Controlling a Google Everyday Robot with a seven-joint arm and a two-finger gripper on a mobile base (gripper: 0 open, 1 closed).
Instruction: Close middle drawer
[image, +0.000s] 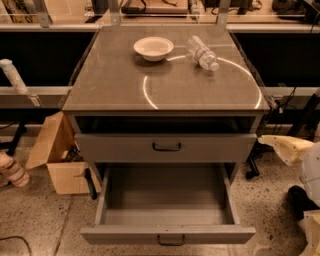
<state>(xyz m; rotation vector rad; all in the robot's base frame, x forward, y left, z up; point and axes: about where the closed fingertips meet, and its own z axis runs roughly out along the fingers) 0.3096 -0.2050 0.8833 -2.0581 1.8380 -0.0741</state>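
Speckled floor (40, 225), gripper (272, 144) at right, arm (311, 170) cropped

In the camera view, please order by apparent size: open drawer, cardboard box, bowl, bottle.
1. open drawer
2. cardboard box
3. bowl and bottle: look alike, not ranked.
The hand is right of the cabinet.

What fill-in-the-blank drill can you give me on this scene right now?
The middle drawer is pulled ___.
The bottle lies on its ___ beside the bowl.
The tool hangs ___ of the cabinet, clear of it.
Missing words: out; side; right.
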